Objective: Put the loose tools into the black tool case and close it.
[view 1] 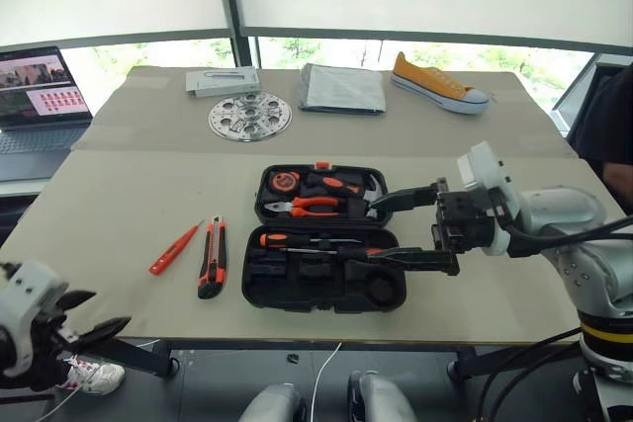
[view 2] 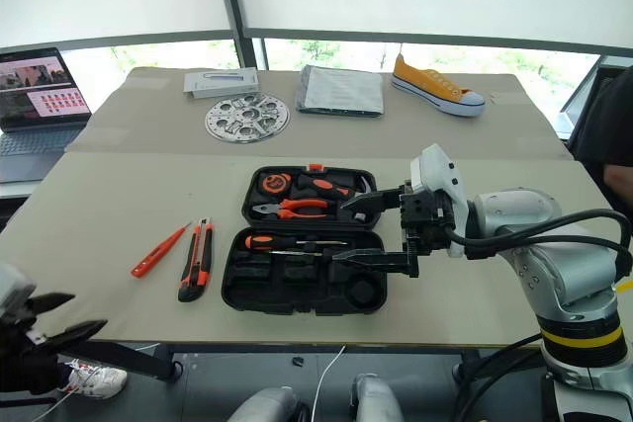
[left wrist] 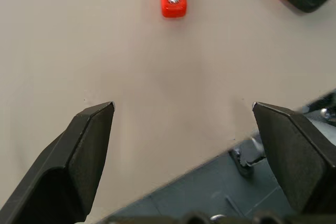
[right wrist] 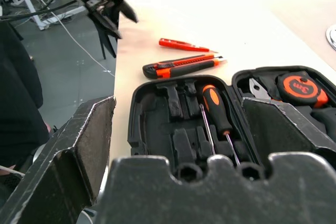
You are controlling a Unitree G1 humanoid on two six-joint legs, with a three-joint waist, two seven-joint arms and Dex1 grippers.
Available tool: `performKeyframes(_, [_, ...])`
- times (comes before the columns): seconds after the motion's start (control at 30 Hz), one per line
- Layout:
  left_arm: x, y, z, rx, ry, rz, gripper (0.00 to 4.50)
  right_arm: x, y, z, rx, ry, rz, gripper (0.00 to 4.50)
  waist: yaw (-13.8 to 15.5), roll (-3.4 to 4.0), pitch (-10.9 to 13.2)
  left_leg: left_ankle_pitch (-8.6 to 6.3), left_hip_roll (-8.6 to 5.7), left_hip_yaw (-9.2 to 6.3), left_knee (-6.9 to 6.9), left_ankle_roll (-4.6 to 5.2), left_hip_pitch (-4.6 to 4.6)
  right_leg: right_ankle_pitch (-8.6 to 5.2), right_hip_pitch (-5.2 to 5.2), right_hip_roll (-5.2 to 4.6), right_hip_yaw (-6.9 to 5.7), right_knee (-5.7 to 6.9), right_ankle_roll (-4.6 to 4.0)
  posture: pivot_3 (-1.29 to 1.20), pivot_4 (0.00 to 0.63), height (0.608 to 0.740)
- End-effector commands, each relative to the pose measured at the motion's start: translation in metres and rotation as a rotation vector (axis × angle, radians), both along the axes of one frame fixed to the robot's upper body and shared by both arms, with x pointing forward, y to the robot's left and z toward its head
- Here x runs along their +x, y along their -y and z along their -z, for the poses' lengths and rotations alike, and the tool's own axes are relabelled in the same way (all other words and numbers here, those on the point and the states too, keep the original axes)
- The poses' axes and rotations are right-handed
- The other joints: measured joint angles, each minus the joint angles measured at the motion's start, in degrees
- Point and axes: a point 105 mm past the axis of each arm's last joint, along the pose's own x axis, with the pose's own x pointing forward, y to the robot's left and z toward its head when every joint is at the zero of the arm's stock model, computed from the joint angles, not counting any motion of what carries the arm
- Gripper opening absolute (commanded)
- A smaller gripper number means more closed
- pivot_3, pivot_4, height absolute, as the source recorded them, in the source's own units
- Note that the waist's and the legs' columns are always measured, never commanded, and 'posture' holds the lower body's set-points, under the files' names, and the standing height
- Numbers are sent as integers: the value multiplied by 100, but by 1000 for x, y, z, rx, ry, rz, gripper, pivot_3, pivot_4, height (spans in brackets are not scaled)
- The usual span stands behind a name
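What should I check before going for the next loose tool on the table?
1. Black tool case open: ok, lid flat on the table.
2. Right gripper free: ok, fingers apart and empty over the case.
3. Left gripper free: ok, open and empty off the table's near left edge.
4. Black-and-orange screwdriver stowed: ok, it lies in the near half of the case.
5. Loose tools left out: not ok, utility knife and slim orange screwdriver lie side by side left of the case.
6. Tape roll stowed: cannot tell.
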Motion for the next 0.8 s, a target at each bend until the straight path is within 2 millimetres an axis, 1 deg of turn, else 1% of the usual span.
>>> performKeyframes(0.03, [21, 6, -3, 57, -40, 19, 4500, -6, -2, -8, -6, 78, -15, 4462, -43, -3, -4, 0, 0, 0, -2, 1, 0, 2, -4, 2, 2, 1, -1, 0, 150, 740])
performKeyframes(0.17, [46, 10, 0, 71, -97, -9, 4500, -11, -4, -7, -6, 84, -12, 4462, -140, -3, -3, 6, -5, 3, -11, 13, 2, 4, -17, 6, 3, 2, -4, 0, 150, 740])
performKeyframes(0.2, [50, 11, 2, 77, -119, -7, 4500, -12, -5, -6, -5, 86, -9, 4462, -170, -3, -3, 15, -3, 3, -13, 31, 1, 4, -20, 8, -1, 0, -5, 0, 150, 740])
performKeyframes(0.27, [57, 8, 10, 133, -152, 0, 4500, -13, -6, -6, 0, 90, -2, 4462, -222, -3, -3, 16, -4, 2, -21, 34, -2, 4, -25, 10, -9, 3, -5, 0, 150, 740])
performKeyframes(0.37, [67, 13, 18, 102, -183, -4, 4500, -16, -7, -6, 3, 94, 8, 4462, -261, -1, -2, 16, -7, 3, -29, 32, 0, 4, -30, 11, -11, 1, -5, 0, 150, 740])
performKeyframes(0.43, [72, 13, 24, 119, -196, 1, 4500, -17, -6, -6, 2, 98, 18, 4462, -248, 1, -2, 17, -9, 3, -27, 31, 2, 4, -31, 9, -10, -4, -6, 0, 150, 740])
performKeyframes(0.47, [72, 12, 28, 138, -203, 10, 3993, -17, -6, -6, 0, 100, 23, 4500, -235, 1, -2, 17, -8, 4, -25, 24, 5, 2, -25, 7, -7, -4, -9, 0, 150, 740])
performKeyframes(0.5, [72, 12, 29, 148, -211, 16, 3797, -17, -5, -6, -2, 103, 28, 4500, -222, 2, -1, 12, -7, 3, -23, 7, 7, 1, -20, 5, -1, -3, -10, 0, 150, 740])
performKeyframes(0.57, [71, 11, 31, 148, -220, 18, 3105, -18, -4, -7, -4, 105, 34, 4500, -203, 3, -2, -4, -6, 3, -23, -22, 22, 1, -7, 2, 6, 0, -10, 0, 150, 740])
performKeyframes(0.6, [71, 10, 32, 148, -221, 18, 2647, -18, -3, -7, -5, 106, 37, 4500, -199, 4, -2, -4, -5, 3, -23, -22, 29, 0, -1, 2, 7, 1, -10, 0, 150, 740])
performKeyframes(0.7, [70, 8, 33, 150, -221, 16, 1642, -18, -1, -8, -9, 105, 48, 4500, -198, 8, -5, -3, 0, 3, -25, -24, 45, 0, 7, 4, 10, 9, -9, 0, 150, 740])
performKeyframes(0.77, [73, 7, 31, 143, -199, 12, 852, -17, 2, -6, -19, 101, 62, 4500, -201, 9, -5, 1, 4, 4, -25, -24, 46, 0, 5, 7, 9, 14, -9, 0, 150, 740])
performKeyframes(0.8, [76, 7, 26, 141, -176, 15, 544, -17, 3, -5, -25, 92, 69, 4500, -201, 10, -6, 8, 6, 4, -26, -14, 46, 0, 3, 8, 9, 15, -9, 0, 150, 740])
